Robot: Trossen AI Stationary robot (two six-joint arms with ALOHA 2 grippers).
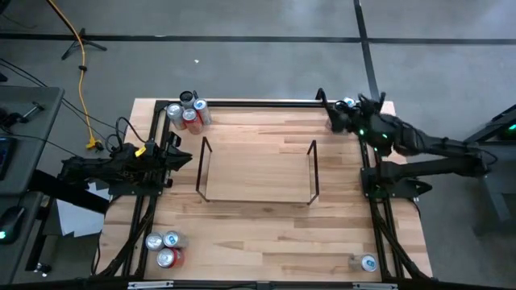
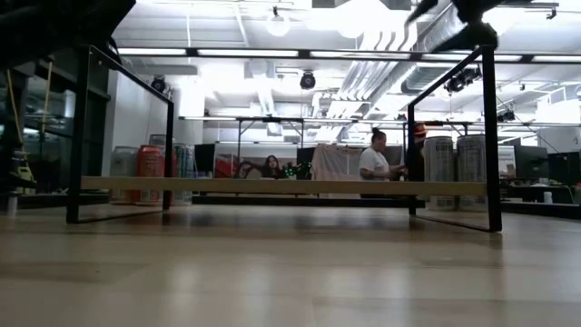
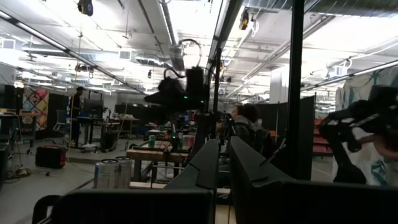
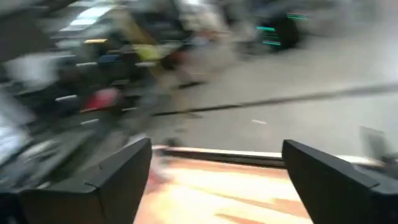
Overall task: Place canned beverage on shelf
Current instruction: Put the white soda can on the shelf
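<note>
The shelf (image 1: 258,172), a low rack of thin black rods, stands on the middle of the wooden table; its uprights and board (image 2: 272,186) fill the low view. Canned beverages stand in groups: several at the far left corner (image 1: 188,113), three at the near left (image 1: 165,246), and one upright at the near right (image 1: 364,263). My right gripper (image 1: 330,119) hangs over the far right corner, open, with nothing between its fingers (image 4: 214,155). My left gripper (image 1: 184,158) rests at the table's left edge, shut and holding nothing (image 3: 222,155).
A black rail frame (image 1: 258,102) runs along the table's edges. In the low view, cans show behind the shelf at its left (image 2: 150,171) and right (image 2: 454,159). People stand in the room beyond. Bare wood lies between the shelf and the near edge.
</note>
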